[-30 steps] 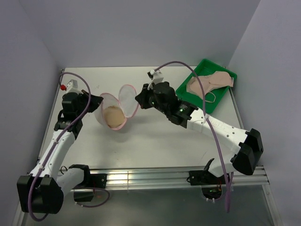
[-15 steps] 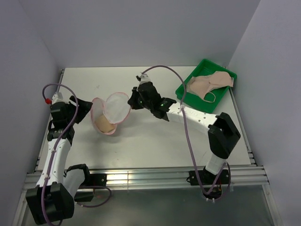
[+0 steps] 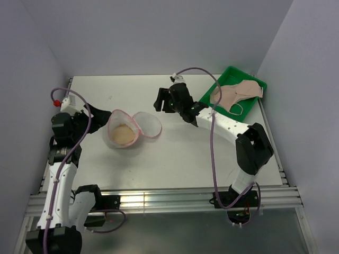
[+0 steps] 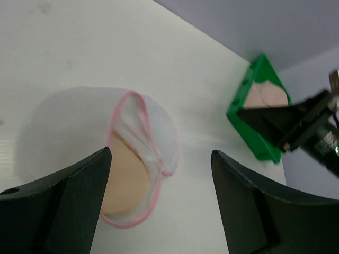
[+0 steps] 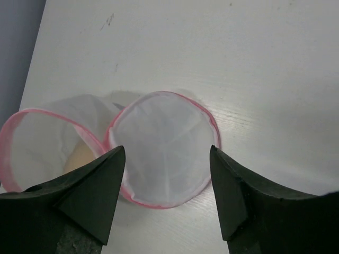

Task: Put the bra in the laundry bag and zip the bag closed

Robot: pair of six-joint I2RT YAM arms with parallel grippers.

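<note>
While the left claw (image 4: pixel 161 153) and right claw (image 5: pixel 167 149) both gape wide, holding nothing, the bag (image 3: pixel 147 125) lies unzipped at the desk's (image 3: pixel 185 153) 9 o'clock, with peach fabric, probably the bra (image 3: pixel 123 135), in the green bin. The claws flank it at 10 and 2 o'clock.

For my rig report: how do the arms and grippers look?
The left arm and right arm have white links, black joints and a purple cable along each. The left gripper and right gripper are black with broad fingers. A red cap sits near the left wrist.
</note>
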